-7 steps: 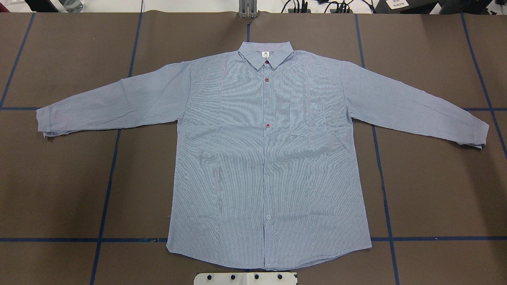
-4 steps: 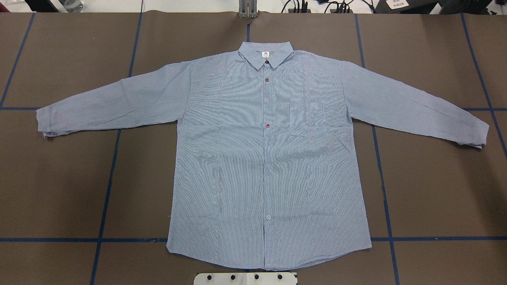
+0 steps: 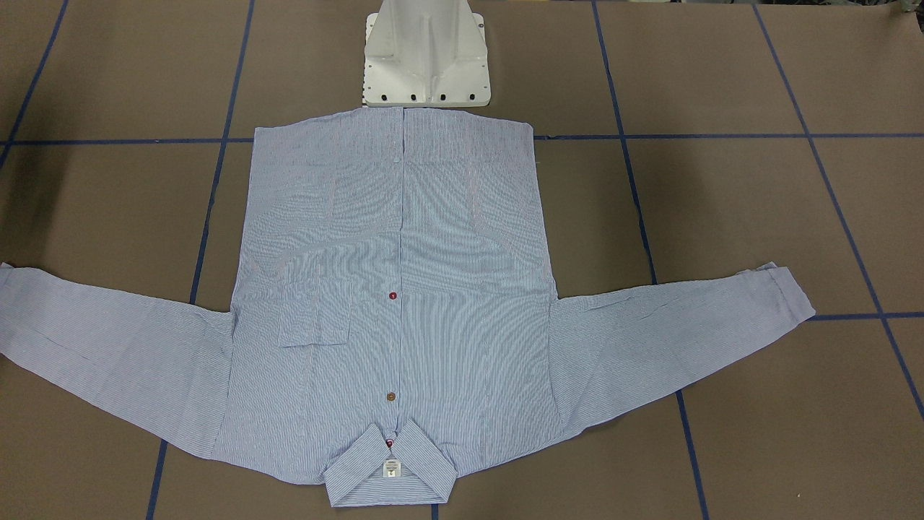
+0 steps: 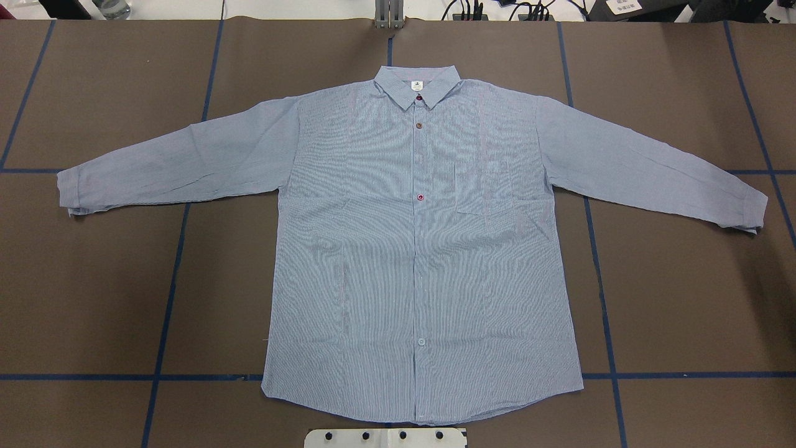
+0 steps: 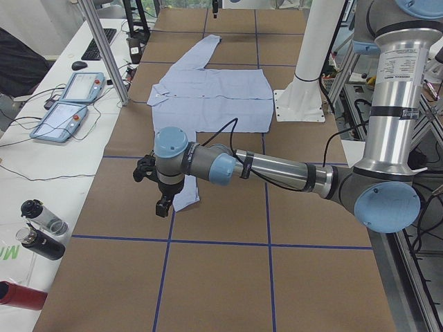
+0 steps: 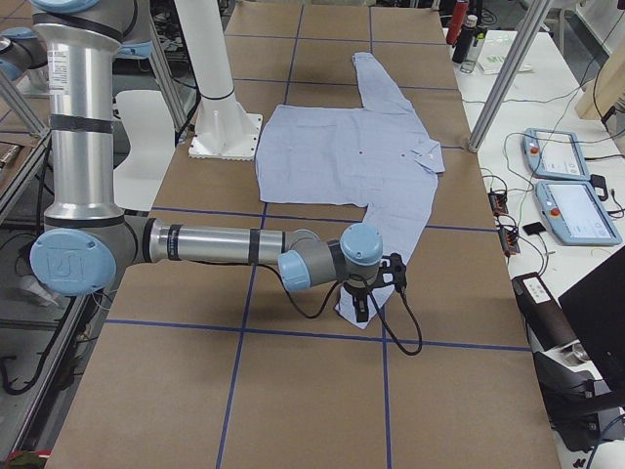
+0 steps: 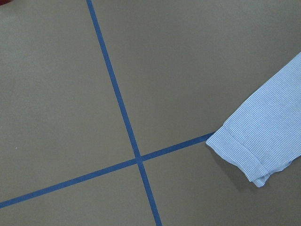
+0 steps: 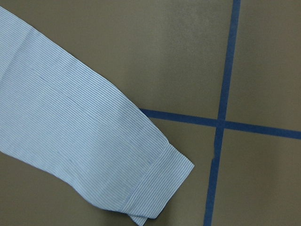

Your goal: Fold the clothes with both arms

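We find the shirt [image 4: 416, 249] spread flat, front up and buttoned, in the middle of the brown surface [image 4: 93, 298]. Its collar [image 4: 415, 84] lies on the side away from the robot's white base [image 4: 385, 437], and its hem [image 4: 373, 410] lies next to that base. Blue tape lines [image 4: 168, 298] divide the surface into squares.

On the robot's left, the left arm [image 5: 277, 169] reaches out high over the surface. The left gripper [image 5: 160, 206] points down above the left cuff [image 4: 69, 191] of the outstretched sleeve. We cannot tell whether this gripper is open or closed, because it shows only from the side.

In the centre, the chest pocket [image 4: 485, 190] sits just right of the buttons [image 4: 420, 196] in the overhead view.

On the right, the right arm [image 6: 215, 244] reaches out too, and the right gripper [image 6: 361, 311] hangs above the right cuff [image 4: 751, 213]. We cannot tell its state either. Each wrist camera shows its cuff lying flat near a crossing of tape lines.
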{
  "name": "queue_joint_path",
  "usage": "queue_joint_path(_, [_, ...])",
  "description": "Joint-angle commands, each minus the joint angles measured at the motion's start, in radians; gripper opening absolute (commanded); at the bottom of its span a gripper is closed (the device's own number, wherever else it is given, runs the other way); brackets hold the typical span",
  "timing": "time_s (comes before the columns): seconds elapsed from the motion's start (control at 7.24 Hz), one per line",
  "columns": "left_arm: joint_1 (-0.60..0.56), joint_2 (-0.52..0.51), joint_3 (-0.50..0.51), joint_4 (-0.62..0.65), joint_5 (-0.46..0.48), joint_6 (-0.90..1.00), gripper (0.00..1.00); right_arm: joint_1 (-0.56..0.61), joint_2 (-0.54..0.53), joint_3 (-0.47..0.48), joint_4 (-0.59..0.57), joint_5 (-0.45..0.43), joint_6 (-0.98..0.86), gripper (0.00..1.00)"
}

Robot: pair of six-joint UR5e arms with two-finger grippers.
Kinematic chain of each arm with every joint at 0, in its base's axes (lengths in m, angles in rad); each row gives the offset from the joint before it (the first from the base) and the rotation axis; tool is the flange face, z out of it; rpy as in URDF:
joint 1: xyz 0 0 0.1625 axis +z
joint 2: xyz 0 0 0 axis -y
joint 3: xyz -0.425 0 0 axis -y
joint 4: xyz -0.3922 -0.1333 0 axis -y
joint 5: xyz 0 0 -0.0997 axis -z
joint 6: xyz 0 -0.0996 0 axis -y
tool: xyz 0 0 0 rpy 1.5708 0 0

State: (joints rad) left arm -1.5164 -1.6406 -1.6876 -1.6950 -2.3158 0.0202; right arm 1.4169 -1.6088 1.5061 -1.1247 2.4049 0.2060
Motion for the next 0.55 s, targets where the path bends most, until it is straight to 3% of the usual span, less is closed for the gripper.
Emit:
queue_joint_path(0.0, [0.002, -0.031, -0.011, -0.002, -0.001, -0.034, 0.99, -0.095, 0.006, -0.087, 0.189, -0.029, 0.141, 1.00])
queue_joint_path(0.41, [0.002, -0.027, 0.002, 0.009, -0.004, -0.037, 0.99, -0.162, -0.010, -0.136, 0.372, -0.090, 0.346, 1.00])
